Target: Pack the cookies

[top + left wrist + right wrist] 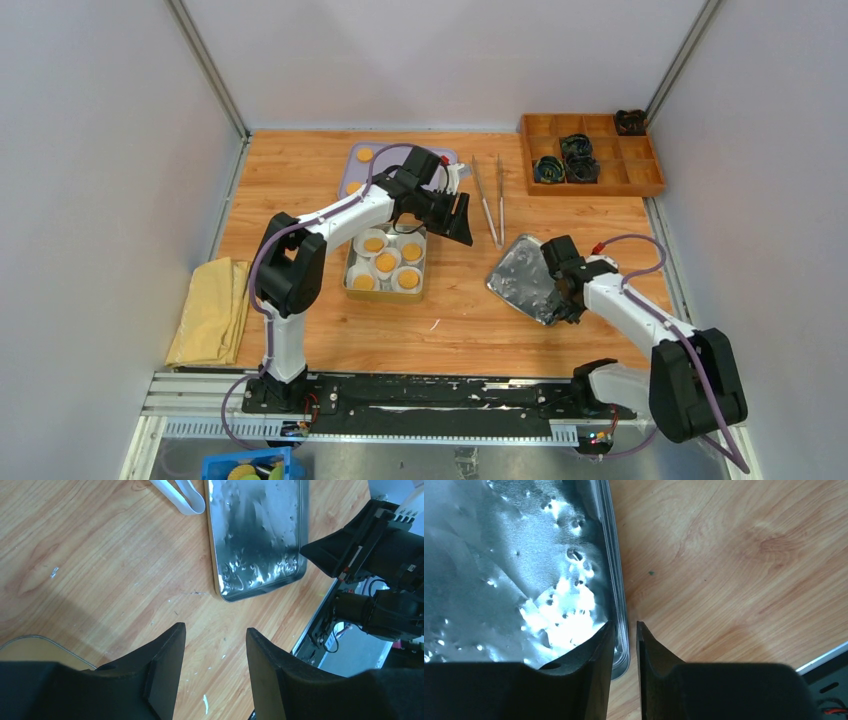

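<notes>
Several orange cookies [386, 262] sit in white paper cups inside an open metal tin [385, 297] at the table's middle. Two more cookies [365, 153] lie on a purple tray [349, 168] behind it. My left gripper [458, 222] is open and empty, just right of the tin; in the left wrist view it [214, 628] hangs over bare wood with the tin's corner [30, 645] at lower left. My right gripper [560, 300] straddles the rim of the shiny metal lid [522, 275], which looks tilted. In the right wrist view its jaws [625, 624] are nearly closed over the lid's edge [619, 605].
A pair of tweezers [488, 200] lies behind the lid. A wooden compartment box [592, 182] with dark items stands at the back right. A yellow cloth [212, 310] lies at the left edge. Grey walls close in on three sides.
</notes>
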{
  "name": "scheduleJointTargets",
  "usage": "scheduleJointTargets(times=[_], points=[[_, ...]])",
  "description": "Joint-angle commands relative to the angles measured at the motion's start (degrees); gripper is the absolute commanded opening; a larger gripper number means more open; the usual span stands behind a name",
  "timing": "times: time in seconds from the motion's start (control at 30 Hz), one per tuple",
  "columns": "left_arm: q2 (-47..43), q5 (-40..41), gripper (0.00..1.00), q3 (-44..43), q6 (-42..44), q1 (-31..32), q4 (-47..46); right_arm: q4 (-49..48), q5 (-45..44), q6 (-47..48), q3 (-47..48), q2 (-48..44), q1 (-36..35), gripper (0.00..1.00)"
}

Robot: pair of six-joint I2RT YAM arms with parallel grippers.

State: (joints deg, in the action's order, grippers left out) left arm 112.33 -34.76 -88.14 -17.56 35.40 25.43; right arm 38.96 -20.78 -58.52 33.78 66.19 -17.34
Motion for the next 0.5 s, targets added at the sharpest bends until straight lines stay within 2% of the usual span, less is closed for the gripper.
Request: scheduleJointTargets(times=[0.0, 0.07, 0.17, 0.27, 0.47], points=[[-0.9, 0.3, 0.53, -0.7, 0.8, 0.3, 0.4, -2.5, 1.0, 0.7, -1.3, 2.6, 1.0, 0.17], [-0.8, 0.6, 0.53, -0.8, 1.1, 0.3, 0.8, -2.9, 1.4, 1.3, -1.0, 3.2, 1.0, 0.0], [-0.9, 1.7, 0.53, -0.7, 1.5, 0.3, 1.1, -1.5, 1.5, 3.0, 0.6, 0.5, 0.8, 0.0], [-1.1, 2.1, 0.53, -0.8, 1.5, 0.3, 1.1, 2.4, -0.9, 4.0, 3.4, -6.5, 0.0, 0.0], [0.2, 1.6, 0.53, -4.8, 1.7, 0.3, 2.4, 8.4, -0.5, 10.4, 13.2, -18.2, -0.3, 0.0]])
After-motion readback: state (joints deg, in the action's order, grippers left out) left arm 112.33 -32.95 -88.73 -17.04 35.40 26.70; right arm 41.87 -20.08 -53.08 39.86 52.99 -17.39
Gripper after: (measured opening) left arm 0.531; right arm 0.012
